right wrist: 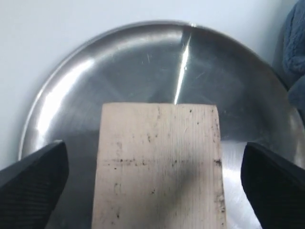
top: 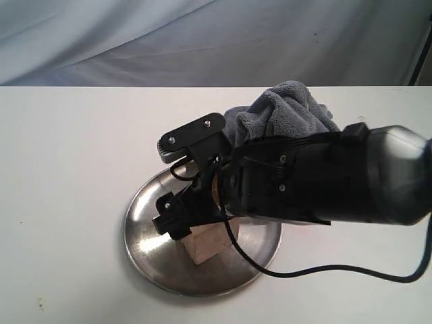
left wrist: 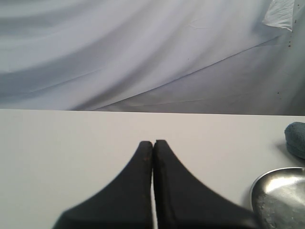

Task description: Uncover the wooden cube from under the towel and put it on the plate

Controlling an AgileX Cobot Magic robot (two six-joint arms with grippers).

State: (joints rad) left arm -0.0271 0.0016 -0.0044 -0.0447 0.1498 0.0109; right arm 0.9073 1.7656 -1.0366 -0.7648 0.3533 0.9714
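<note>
The wooden cube [top: 206,244] [right wrist: 159,143] rests on the steel plate [top: 152,233] [right wrist: 133,62], about at its middle in the exterior view. My right gripper [top: 191,217] [right wrist: 153,164] hangs over the cube, open. Its two fingers stand either side of the cube with a gap on each side. The dark grey towel [top: 287,111] [right wrist: 294,47] lies bunched beyond the plate, off the cube. Away over bare table, my left gripper [left wrist: 153,142] is shut and holds nothing. The plate's rim [left wrist: 279,193] and a bit of towel [left wrist: 296,138] show at the side of its view.
The white table [top: 67,169] stretches wide to the left of the plate. A pale cloth backdrop [top: 169,40] hangs behind the far edge. The right arm's black cable [top: 324,271] trails over the plate's near right side.
</note>
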